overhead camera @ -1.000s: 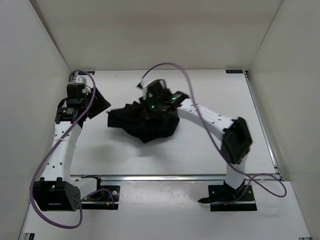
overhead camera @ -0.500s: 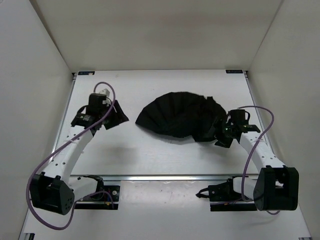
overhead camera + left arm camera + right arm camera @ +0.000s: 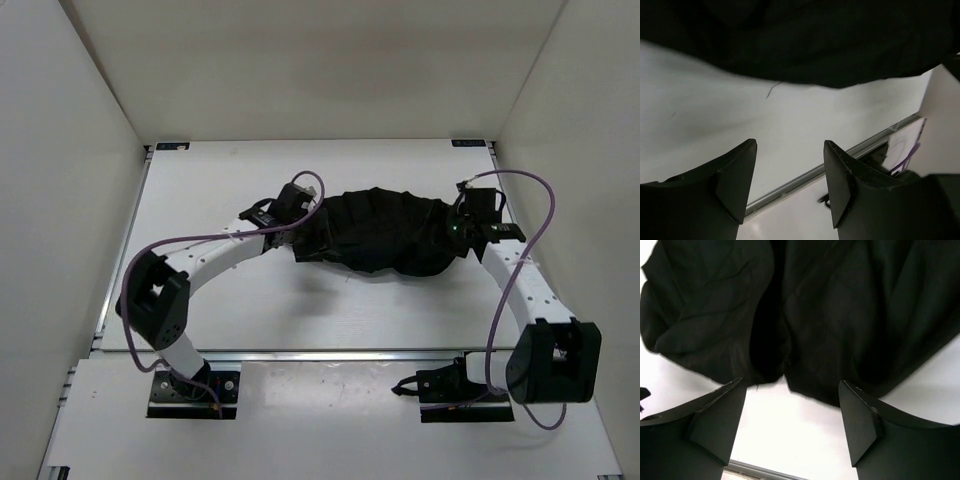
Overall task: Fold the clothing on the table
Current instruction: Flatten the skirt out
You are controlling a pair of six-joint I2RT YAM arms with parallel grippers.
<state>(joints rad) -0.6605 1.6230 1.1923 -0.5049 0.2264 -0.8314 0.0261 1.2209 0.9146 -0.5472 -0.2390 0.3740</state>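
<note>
The clothing (image 3: 385, 232), a black pleated garment, lies in a long rumpled band across the middle of the white table (image 3: 300, 310). My left gripper (image 3: 303, 222) sits at its left end, open. In the left wrist view the left gripper (image 3: 790, 144) has only bare table between its fingers, with the clothing (image 3: 800, 40) just beyond the tips. My right gripper (image 3: 455, 232) is at the garment's right end. It is open too: in the right wrist view the right gripper (image 3: 791, 381) frames the hem of the clothing (image 3: 840, 315) without holding it.
White upright walls (image 3: 80, 150) close in the table on the left, back and right. A metal rail (image 3: 330, 352) runs along the near edge, with both arm bases (image 3: 195, 388) on the near side of it. Purple cables (image 3: 520, 180) loop off both arms.
The right gripper has pulled the bunched clothing out to the right, then opened and let go of it. The garment now lies in a long rumpled band. The left arm has swung in to its left end.
</note>
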